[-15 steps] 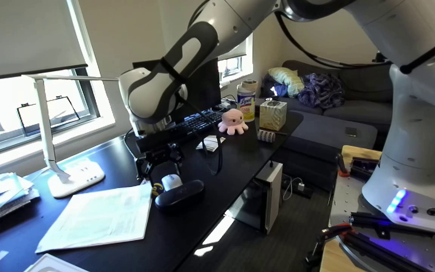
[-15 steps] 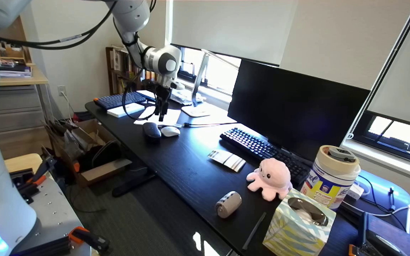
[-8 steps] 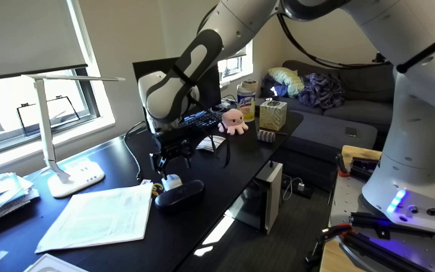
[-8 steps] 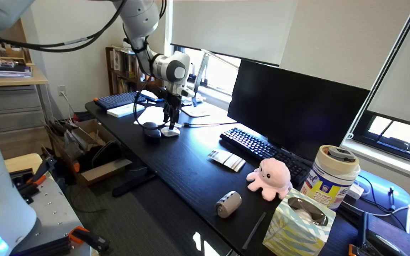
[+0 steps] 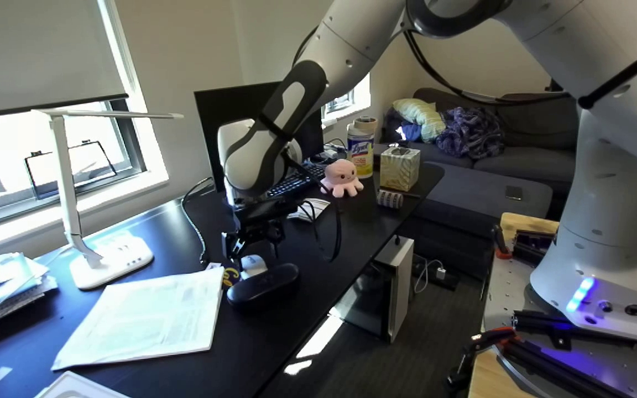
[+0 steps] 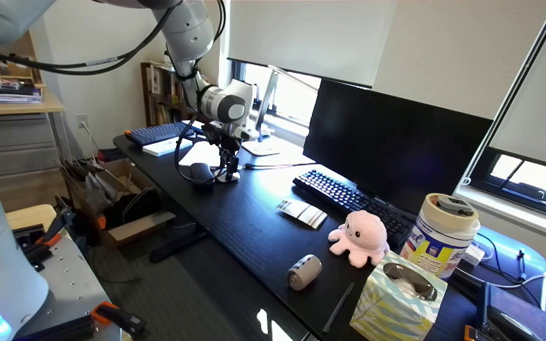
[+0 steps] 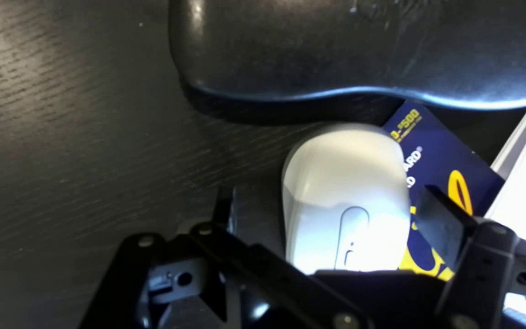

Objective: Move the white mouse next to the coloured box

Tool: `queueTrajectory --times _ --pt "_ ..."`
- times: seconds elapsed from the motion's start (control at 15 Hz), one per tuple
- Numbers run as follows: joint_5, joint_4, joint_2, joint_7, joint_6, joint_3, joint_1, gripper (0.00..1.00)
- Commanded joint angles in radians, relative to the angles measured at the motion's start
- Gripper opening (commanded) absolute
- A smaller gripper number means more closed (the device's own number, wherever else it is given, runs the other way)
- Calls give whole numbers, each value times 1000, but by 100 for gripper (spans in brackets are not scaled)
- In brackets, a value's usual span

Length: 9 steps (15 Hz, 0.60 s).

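Note:
The white mouse [image 7: 345, 173] lies on the dark desk beside a black rounded case, a small gap between them. It also shows in both exterior views [image 5: 252, 266] [image 6: 235, 176], partly hidden by the gripper. My gripper [image 7: 331, 198] is open and low over the mouse. In the wrist view one finger is on each side of it, with gaps on both sides; the mouse's near end is hidden by the gripper. The coloured box [image 6: 396, 298], a yellow-green tissue box with leaf print, stands at the desk's far end in an exterior view [image 5: 398, 170].
The black case [image 7: 363, 50] lies right beside the mouse. A blue card [image 7: 441, 160] lies at its other side, near papers [image 5: 147, 318]. A pink octopus plush [image 6: 362, 237], a wipes tub [image 5: 361, 152] and a small cylinder [image 6: 304, 272] stand near the tissue box.
My gripper has moved sideways from near the papers to over the white mouse and come down, its fingers now on both sides. The mouse shows no clear movement.

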Motion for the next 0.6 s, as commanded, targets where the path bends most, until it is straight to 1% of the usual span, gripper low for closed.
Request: queueTrajectory --times 0.0,0.2,0.27,0.33,0.4,0.47,0.53 --pt "52 -26 -4 -1 55 19 -9 100" --pt "71 -23 -2 1 56 24 -8 100" --pt "75 -23 -2 -2 58 26 -9 75" --pt "81 -22 -1 3 58 26 -8 74" --pt "85 -21 0 0 59 27 -9 68" --pt "88 -19 1 -2 59 28 -10 60" --pt "91 -21 1 -4 62 29 -10 54"
